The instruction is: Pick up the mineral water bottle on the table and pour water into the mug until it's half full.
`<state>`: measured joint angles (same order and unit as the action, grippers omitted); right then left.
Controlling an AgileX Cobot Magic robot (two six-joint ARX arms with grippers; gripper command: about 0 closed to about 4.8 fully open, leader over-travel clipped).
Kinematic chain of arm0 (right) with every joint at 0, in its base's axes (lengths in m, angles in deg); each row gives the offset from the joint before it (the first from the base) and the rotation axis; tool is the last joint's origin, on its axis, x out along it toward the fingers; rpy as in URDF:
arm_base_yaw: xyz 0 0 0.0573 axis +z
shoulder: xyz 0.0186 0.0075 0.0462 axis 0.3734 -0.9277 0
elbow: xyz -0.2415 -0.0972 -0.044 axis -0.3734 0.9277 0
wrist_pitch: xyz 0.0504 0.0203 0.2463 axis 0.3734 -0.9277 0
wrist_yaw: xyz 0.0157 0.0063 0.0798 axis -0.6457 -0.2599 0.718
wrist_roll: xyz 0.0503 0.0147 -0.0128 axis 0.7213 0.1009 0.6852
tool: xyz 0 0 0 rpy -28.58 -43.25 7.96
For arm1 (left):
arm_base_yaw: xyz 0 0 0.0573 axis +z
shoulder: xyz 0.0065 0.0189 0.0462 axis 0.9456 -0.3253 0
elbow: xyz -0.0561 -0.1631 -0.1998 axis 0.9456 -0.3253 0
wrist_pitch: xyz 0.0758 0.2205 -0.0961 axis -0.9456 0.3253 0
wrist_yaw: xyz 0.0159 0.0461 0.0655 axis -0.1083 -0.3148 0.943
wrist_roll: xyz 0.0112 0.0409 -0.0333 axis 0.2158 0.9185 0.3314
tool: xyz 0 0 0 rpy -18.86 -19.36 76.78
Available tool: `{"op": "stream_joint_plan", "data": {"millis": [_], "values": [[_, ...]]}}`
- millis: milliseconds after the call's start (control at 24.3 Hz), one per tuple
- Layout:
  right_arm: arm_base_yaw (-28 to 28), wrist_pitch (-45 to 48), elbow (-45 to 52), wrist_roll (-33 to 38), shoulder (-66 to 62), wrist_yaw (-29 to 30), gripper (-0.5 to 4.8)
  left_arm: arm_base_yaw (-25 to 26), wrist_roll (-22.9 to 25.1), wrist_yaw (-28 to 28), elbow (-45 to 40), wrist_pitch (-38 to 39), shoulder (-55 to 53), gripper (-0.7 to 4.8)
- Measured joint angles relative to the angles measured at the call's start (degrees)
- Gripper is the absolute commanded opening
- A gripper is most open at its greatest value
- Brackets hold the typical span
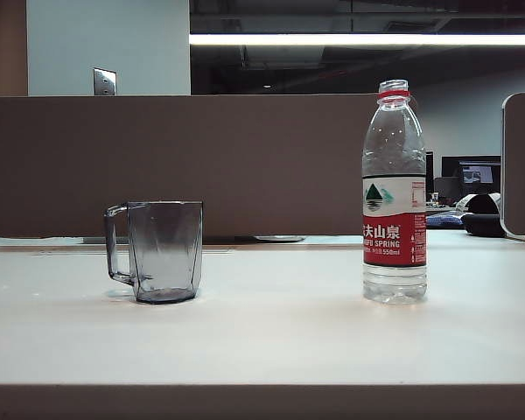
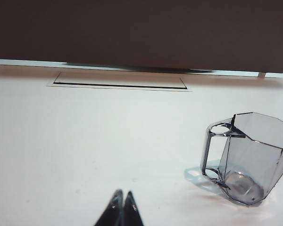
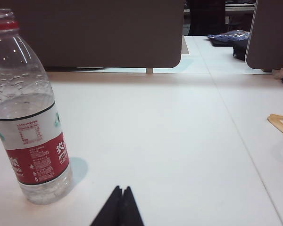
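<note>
Clear ribbed plastic, my mineral water bottle (image 1: pixel 394 192) stands capless and untouched well to the right of the empty smoky faceted mug (image 1: pixel 162 251) on the matte off-white table (image 1: pixel 271 341), so nothing is poured yet, with my left gripper (image 2: pixel 122 200) and right gripper (image 3: pixel 122 194) both closed, empty, short of either.

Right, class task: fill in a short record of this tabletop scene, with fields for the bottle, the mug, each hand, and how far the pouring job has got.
bottle: mineral water bottle upright on the table, to the right in the exterior view, no cap visible, part full of water
mug: mug upright to the left, handle facing away from the bottle, looks empty
left hand: left hand shut, holding nothing, short of the mug
right hand: right hand shut, holding nothing, beside the bottle without touching
progress: not started; bottle not yet picked up
</note>
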<state>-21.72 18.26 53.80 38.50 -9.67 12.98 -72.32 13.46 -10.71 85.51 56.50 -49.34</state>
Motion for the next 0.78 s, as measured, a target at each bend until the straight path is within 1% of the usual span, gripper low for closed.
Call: {"op": "stream_joint_plan", "data": {"millis": [329, 452, 493, 575, 616, 657, 699, 740, 781], "values": [[0.02, 0.28, 0.00, 0.00, 0.00, -0.22, -0.01, 0.04, 0.02, 0.22, 0.00, -0.02, 0.00, -0.05], [0.00, 0.26, 0.00, 0.00, 0.00, -0.22, -0.01, 0.04, 0.07, 2.19, 0.00, -0.02, 0.00, -0.05], [0.02, 0.50, 0.00, 0.00, 0.00, -0.22, -0.01, 0.04, 0.07, 3.67, 0.02, -0.02, 0.00, -0.05], [0.02, 2.03, -0.07, 1.18, 0.00, -0.22, -0.02, 0.04, 0.07, 4.70, 0.94, 0.85, -0.04, -0.05], [0.02, 2.67, -0.17, 2.64, 0.00, -0.22, -0.02, 0.04, 0.07, 4.85, 2.08, 1.49, -0.04, -0.05], [0.02, 2.36, -1.57, 4.87, -0.02, -0.26, -0.02, 0.04, 0.07, 4.96, 5.62, 3.26, -0.02, -0.05], [0.02, 2.32, -2.89, 5.66, -0.02, -0.42, -0.02, 0.04, 0.07, 4.98, 7.56, 4.09, -0.02, -0.05], [0.02, 2.43, -5.55, 6.75, -0.04, -1.36, -0.02, 0.04, 0.13, 5.14, 10.19, 4.66, 0.00, -0.05], [0.02, 3.21, -9.92, 7.98, -0.09, -3.87, -0.02, 0.04, 0.74, 5.38, 13.97, 7.02, -0.26, -0.05]]}}
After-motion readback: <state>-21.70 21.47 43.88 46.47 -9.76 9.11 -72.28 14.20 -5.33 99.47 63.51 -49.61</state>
